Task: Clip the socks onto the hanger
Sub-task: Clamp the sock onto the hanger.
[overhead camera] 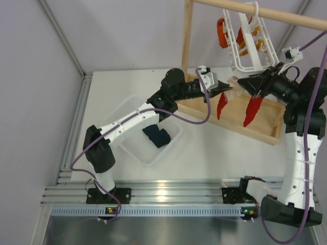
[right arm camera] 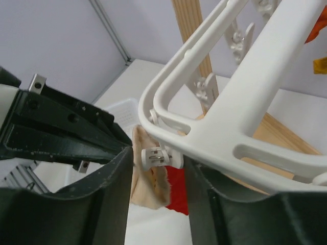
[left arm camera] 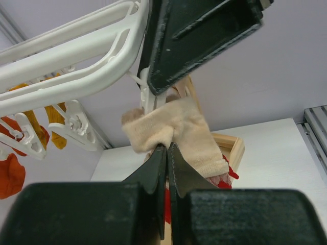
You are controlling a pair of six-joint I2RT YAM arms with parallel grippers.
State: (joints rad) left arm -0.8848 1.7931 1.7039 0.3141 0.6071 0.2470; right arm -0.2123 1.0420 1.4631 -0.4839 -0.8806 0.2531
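The white hanger (overhead camera: pixel 249 48) hangs from the wooden rack's top bar. My left gripper (overhead camera: pixel 228 91) is shut on the beige cuff of the red sock (overhead camera: pixel 222 106), holding it up just under a corner clip; the left wrist view shows the jaws (left arm camera: pixel 167 148) pinching the cuff (left arm camera: pixel 173 125). My right gripper (overhead camera: pixel 254 84) is open around that white clip (right arm camera: pixel 161 155), a finger against each side, with the cuff (right arm camera: pixel 145 184) right behind it. The navy sock (overhead camera: pixel 156 136) lies in a clear bin.
The light wooden rack has a post (overhead camera: pixel 187 35), a top bar (overhead camera: pixel 271 13) and a tray base (overhead camera: pixel 265 131). Orange and yellow socks (overhead camera: pixel 222 33) hang on the hanger's far clips. The clear plastic bin (overhead camera: pixel 134 108) sits under my left arm.
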